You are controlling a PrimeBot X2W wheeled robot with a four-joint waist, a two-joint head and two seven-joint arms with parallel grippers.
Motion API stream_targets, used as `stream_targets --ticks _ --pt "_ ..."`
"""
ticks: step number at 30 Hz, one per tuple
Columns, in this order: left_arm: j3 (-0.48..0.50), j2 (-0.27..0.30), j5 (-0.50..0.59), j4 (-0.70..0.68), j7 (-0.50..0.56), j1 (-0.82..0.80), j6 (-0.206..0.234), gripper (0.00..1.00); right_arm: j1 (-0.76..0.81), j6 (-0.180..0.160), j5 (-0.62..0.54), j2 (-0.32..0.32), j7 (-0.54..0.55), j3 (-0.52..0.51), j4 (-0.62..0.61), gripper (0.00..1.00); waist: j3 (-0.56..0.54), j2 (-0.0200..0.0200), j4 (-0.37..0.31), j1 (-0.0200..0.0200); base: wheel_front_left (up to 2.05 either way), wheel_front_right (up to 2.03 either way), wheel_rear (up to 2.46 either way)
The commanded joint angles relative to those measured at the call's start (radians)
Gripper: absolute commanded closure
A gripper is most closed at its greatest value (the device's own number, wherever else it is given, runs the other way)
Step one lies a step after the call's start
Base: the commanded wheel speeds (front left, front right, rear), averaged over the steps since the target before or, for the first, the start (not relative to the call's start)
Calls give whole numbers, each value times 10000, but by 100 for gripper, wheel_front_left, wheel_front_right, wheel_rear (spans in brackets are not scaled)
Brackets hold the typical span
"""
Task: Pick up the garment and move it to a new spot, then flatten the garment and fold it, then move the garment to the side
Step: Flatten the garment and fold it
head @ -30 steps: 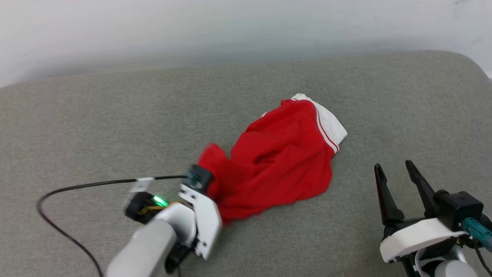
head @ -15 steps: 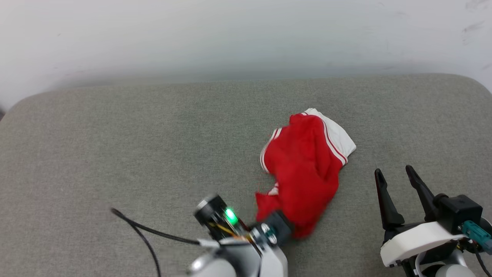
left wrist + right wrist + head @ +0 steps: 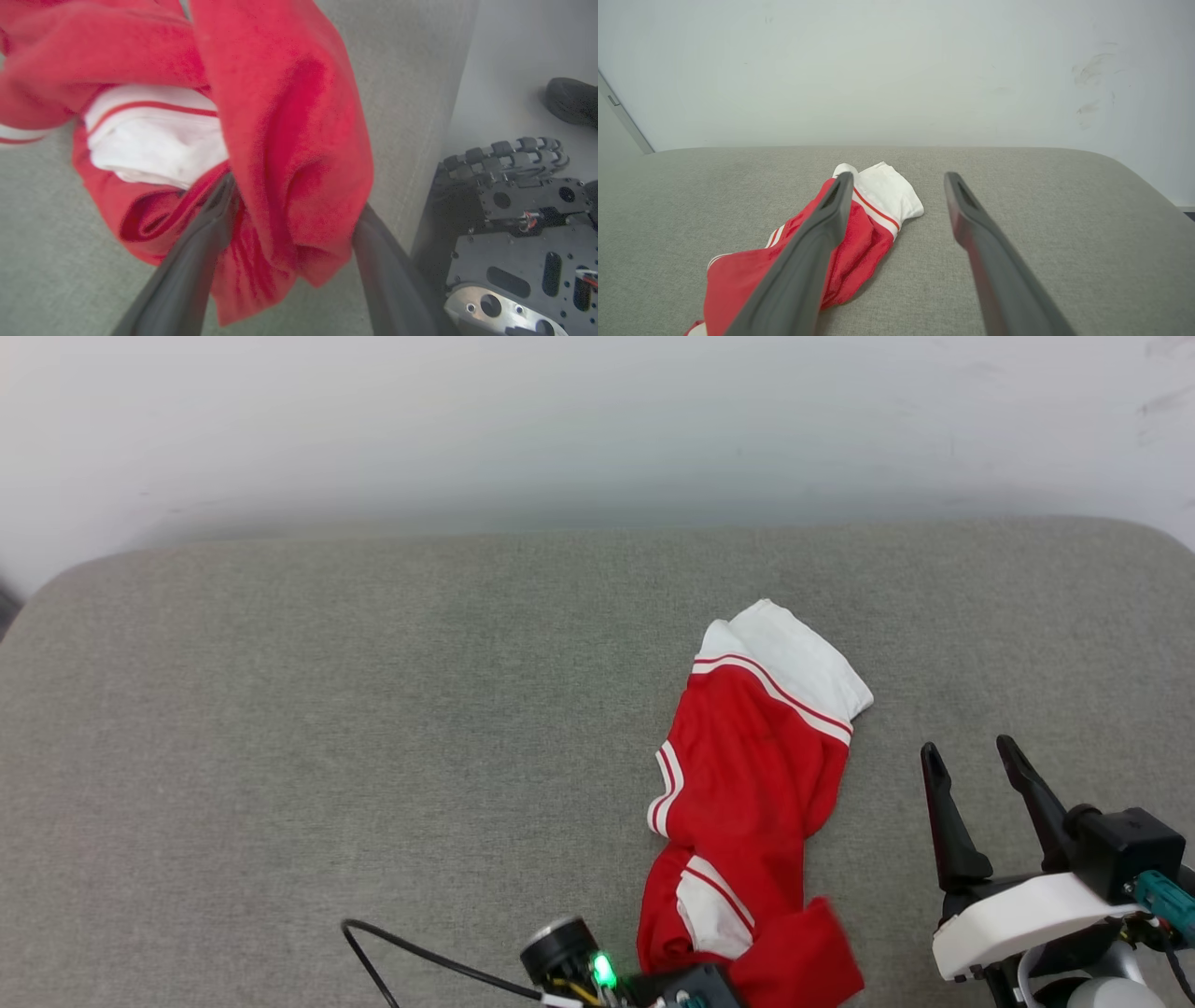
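The garment (image 3: 756,756), bright red with white striped trim, lies as a long crumpled strip on the grey cushion (image 3: 373,709), right of centre, its white end farthest from me. Its near end drapes over my left gripper (image 3: 296,196), whose two dark fingers (image 3: 196,252) stand wide apart, open, with a loose fold of red cloth (image 3: 280,93) hanging between them. In the head view that left gripper's wrist (image 3: 691,989) sits at the bottom edge under the cloth. My right gripper (image 3: 968,747) stands open and empty to the right of the garment (image 3: 859,233), not touching it.
A white wall (image 3: 597,420) backs the cushion. In the left wrist view the cushion's near edge (image 3: 448,140) drops to the floor, beside my dark metal base (image 3: 514,219) and a black shoe-like object (image 3: 572,100). A black cable (image 3: 420,957) trails from the left wrist.
The left gripper dragged the garment's end toward the near edge and to the right, then its jaws opened. The garment stretched from a heap into a strip. The head view shifted too.
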Motion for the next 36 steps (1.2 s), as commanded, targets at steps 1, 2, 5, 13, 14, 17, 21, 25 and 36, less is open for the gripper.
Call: stream_targets --ticks 1,2,5,13,14,17,21,25,36 --pt "182 -61 21 -186 -341 -209 164 0 130 -3 -71 2 7 -31 -26 0 -130 0 98 -1 0 0 0" --pt "263 -54 58 -327 -555 -217 280 0 167 -3 -71 2 12 -54 -22 0 -206 0 139 -1 0 0 0" --pt "664 -1 -29 -846 -1138 -165 695 0 254 -3 -56 2 2 -103 -6 0 -452 0 255 -1 0 0 0" --pt "1827 402 -582 -1515 -1339 -337 1459 0 406 -3 24 2 71 -99 -71 0 -747 0 341 -1 0 0 0" --pt "2010 397 -769 -1541 -1358 -373 1497 0 402 -3 15 2 71 -75 -91 0 -736 0 316 -1 0 0 0" --pt "2367 523 -1089 -1429 -1159 -593 1496 0 396 -5 -58 0 144 -83 -187 0 -613 0 231 -1 0 0 0" --pt "2385 580 -1585 -1240 -274 -1015 976 0 373 -3 -101 0 182 -118 -338 0 -294 0 136 -1 0 0 0" --pt "2083 593 -1961 -1087 721 -1297 485 0 265 -3 -102 2 193 -129 -407 0 -5 0 63 -1 0 0 0" --pt "772 709 -3103 -464 2842 -1966 -104 0 -162 -3 11 2 19 0 -274 0 889 0 -242 -1 0 0 0"
